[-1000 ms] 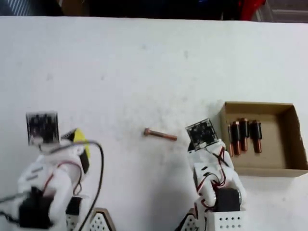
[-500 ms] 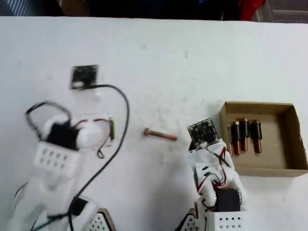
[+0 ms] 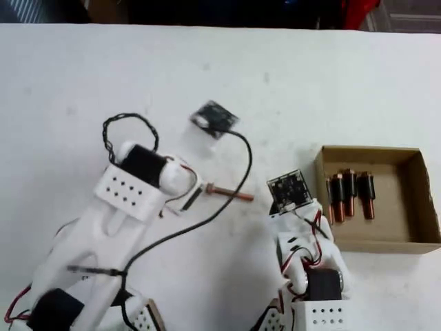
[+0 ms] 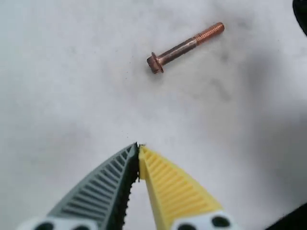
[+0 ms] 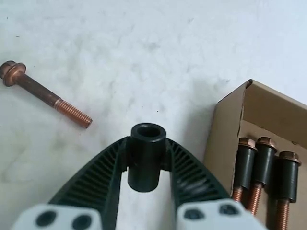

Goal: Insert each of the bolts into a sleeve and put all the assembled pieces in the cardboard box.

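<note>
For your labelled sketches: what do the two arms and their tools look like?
The left arm and right arm are white with black motors, red wiring and perforated plates; a black cable loops off the left. The left tool has one grey, one yellow ridged finger; the right tool has two black.

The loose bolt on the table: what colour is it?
The bolt is copper, best seen in the left wrist view.

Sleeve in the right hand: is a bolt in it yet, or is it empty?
Empty. The sleeve shows an open bore in the right hand; the loose bolt lies on the table, apart.
</note>
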You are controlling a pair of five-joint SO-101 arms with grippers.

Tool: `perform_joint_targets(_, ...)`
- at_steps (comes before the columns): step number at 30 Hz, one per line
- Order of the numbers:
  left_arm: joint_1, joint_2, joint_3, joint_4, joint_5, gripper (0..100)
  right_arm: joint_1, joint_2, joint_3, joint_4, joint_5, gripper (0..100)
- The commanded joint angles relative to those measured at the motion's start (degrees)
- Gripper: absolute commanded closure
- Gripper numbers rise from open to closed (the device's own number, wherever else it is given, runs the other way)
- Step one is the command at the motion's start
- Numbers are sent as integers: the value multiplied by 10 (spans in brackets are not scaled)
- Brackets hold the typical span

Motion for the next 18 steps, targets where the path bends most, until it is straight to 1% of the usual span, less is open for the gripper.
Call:
perform_joint_targets(1,10,30,-30,-33,-129,976,6,-6,-7,-15,-2,978)
perform_joint_targets(4,8,74,-29,-51,-197,976,6,-6,-7,-15,0,978)
perform_joint_targets(7,12,120,-29,-54,-228,976,6,-6,-7,-15,1,978)
perform_joint_targets(13,57,181,-35,-55,-244,976,6,-6,-7,-15,1,978)
perform_joint_targets(18,102,186,-35,-55,-242,976,6,-6,-7,-15,1,978)
